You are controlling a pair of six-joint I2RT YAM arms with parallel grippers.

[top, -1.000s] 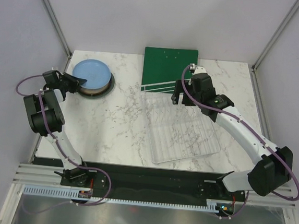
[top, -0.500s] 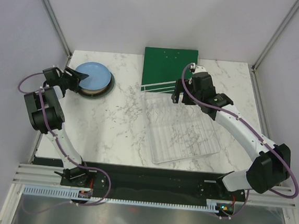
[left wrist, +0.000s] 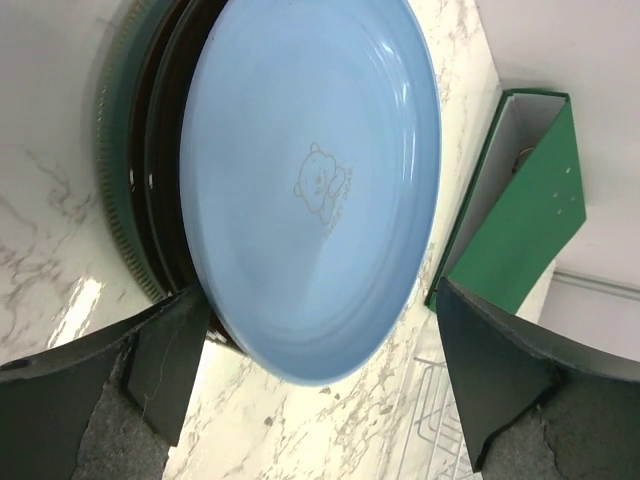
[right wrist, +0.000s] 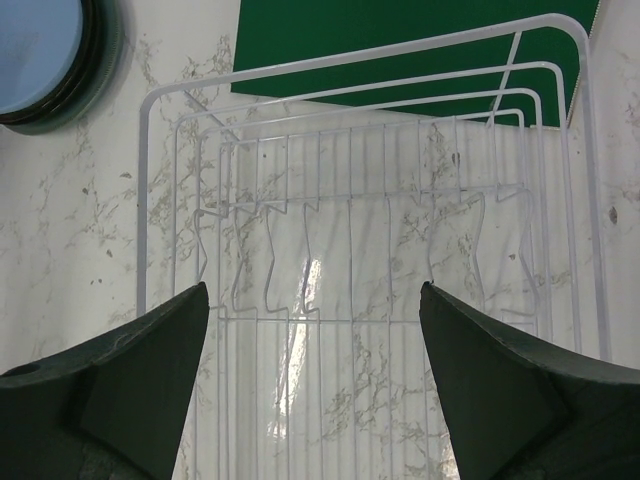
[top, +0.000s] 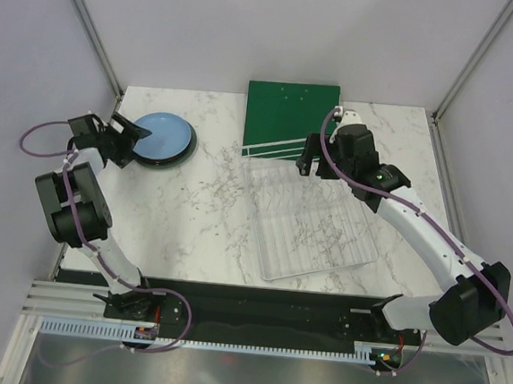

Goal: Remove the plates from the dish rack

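Left wrist view: left fingers [left wrist: 150, 365] spread near stacked blue plate [left wrist: 310, 180]; right wrist view: right fingers [right wrist: 130, 370] spread above dish rack [right wrist: 352, 260].

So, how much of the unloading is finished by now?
Nearly finished, it seems. Done: the dish rack is bare, and the plates sit stacked at the far left of the table, the light blue plate on top. In hand: nothing; the left gripper is open by the stack, the right gripper open over the rack. Left: probably only pulling both arms back.
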